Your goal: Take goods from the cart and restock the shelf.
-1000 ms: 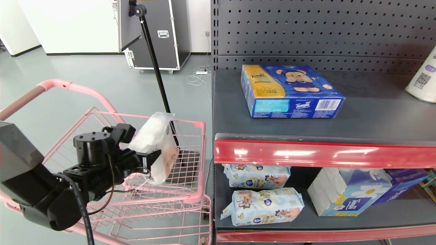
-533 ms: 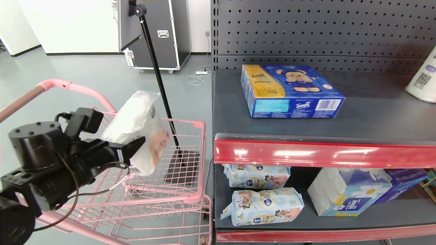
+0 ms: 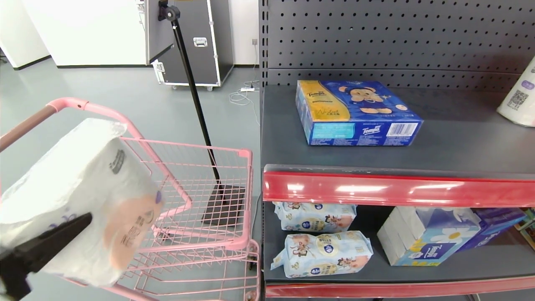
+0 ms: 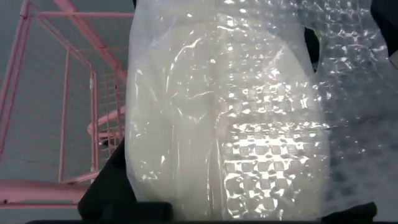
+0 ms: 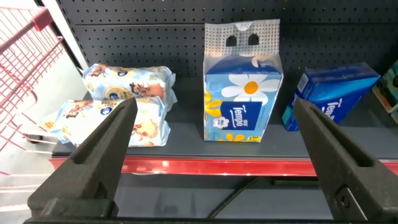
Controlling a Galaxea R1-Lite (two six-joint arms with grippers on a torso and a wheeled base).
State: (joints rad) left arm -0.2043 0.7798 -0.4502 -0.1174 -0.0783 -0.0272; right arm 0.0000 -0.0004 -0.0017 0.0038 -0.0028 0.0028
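My left gripper (image 4: pixel 230 208) is shut on a white plastic-wrapped pack of paper rolls (image 3: pixel 79 188). The pack hangs above the near left side of the pink cart (image 3: pixel 246 175), close to the head camera, with one black finger (image 3: pixel 54 242) lying across its front. In the left wrist view the pack (image 4: pixel 224 112) sits between dark fingers. My right gripper (image 5: pixel 212 106) is open with nothing in it, facing the lower shelf (image 5: pixel 186 140). The upper shelf (image 3: pixel 459 142) carries a blue tissue box (image 3: pixel 355 113).
The lower shelf holds wipes packs (image 3: pixel 322 246), a blue-and-white tissue pack (image 3: pixel 430 238) and a blue box (image 5: pixel 333 93). A white roll pack (image 3: pixel 520 98) stands at the upper shelf's far right. A black stand pole (image 3: pixel 196 100) rises behind the cart.
My left gripper has lifted the pack up out of the cart and carried it left and toward the head camera. The shelf goods have not moved.
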